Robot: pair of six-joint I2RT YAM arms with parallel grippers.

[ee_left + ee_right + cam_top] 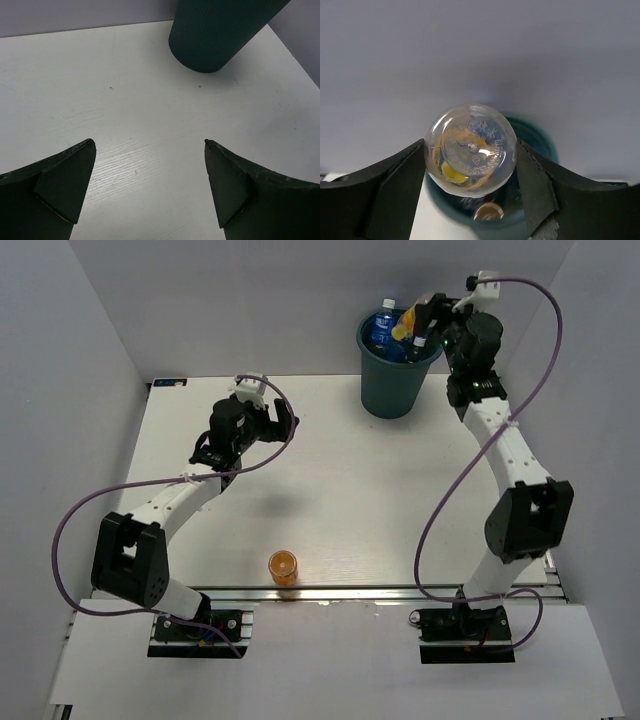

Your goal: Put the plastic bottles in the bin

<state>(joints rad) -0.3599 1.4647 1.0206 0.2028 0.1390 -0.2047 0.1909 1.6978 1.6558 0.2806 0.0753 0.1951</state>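
Right fingers [395, 195] clench the clear bottle [470, 150], the teal bin [395, 385] directly beneath them. Left fingers [65, 185] spread wide, empty, above the white surface [350, 490], grey walls [250, 300] beyond; an orange bottle [283, 567] lies well behind them.

Nothing in any view can be read as a whole word, brand or number. In the right wrist view, the round base of the clear bottle [471, 150] carries a ring of raised moulded characters around its centre dot, but they are too faint and blurred to make out. In the top view, a blue-labelled bottle [383, 330] in the bin [388, 390] shows pale print far too small to read.
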